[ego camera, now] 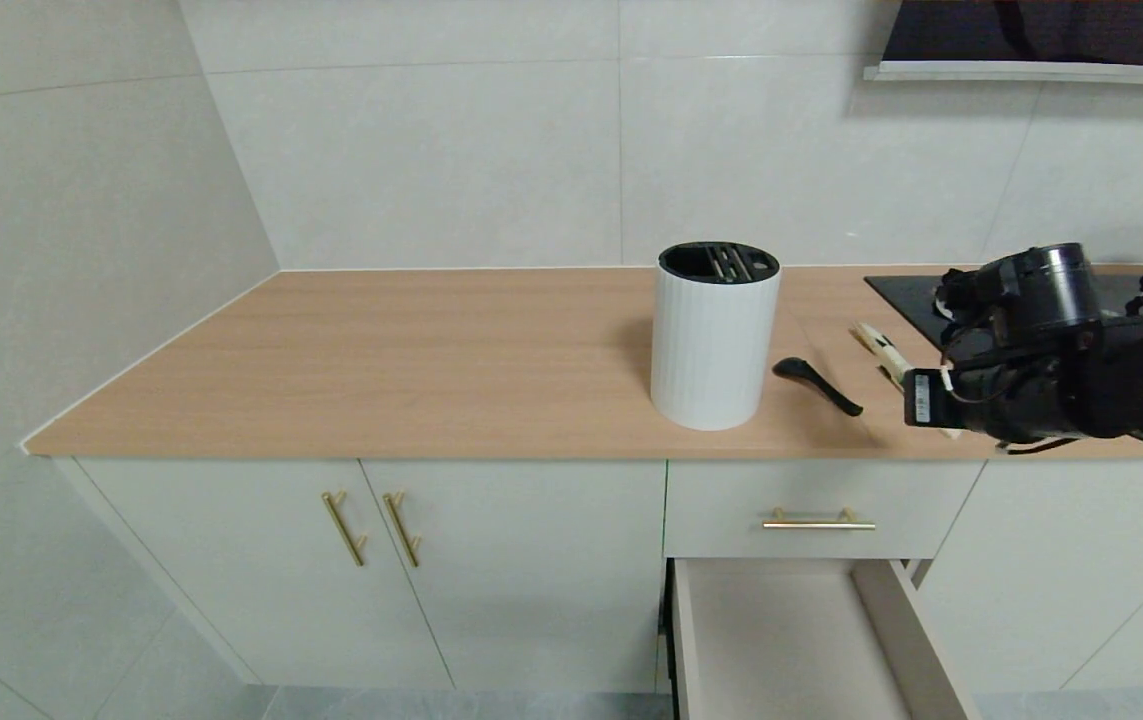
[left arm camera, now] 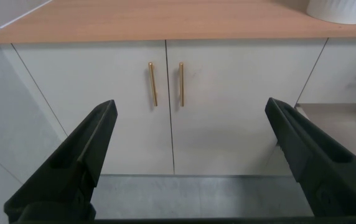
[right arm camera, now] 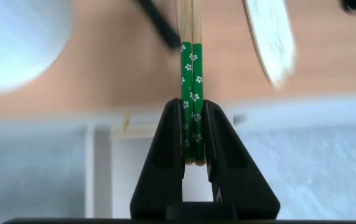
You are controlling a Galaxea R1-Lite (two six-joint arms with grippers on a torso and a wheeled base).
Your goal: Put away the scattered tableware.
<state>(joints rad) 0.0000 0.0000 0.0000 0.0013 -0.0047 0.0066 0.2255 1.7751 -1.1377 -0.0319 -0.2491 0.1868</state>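
A pair of chopsticks [right arm camera: 190, 68], green at the held end and dotted with small white flowers, is clamped in the right gripper [right arm camera: 193, 140]. Its jaws are drawn narrow around the two sticks, which lie side by side. The right arm [ego camera: 1041, 350] is seen at the right end of the wooden countertop [ego camera: 431, 360], over its near edge. A white ribbed holder [ego camera: 715, 345] with a black slotted top stands upright on the countertop. Just to its right a black spoon [ego camera: 817, 385] lies flat, apart from the holder. Farther right a cream knife [ego camera: 879, 349] is laid near the corner of a black cooktop [ego camera: 906, 295]. Below the countertop, under a shut drawer front with a gold handle, a drawer [ego camera: 781, 640] is pulled out toward the near side. The left gripper [left arm camera: 190, 168] is held low, with its jaws spread wide. It is turned toward two cabinet doors [left arm camera: 228, 112] with gold handles, on the left beneath the countertop.
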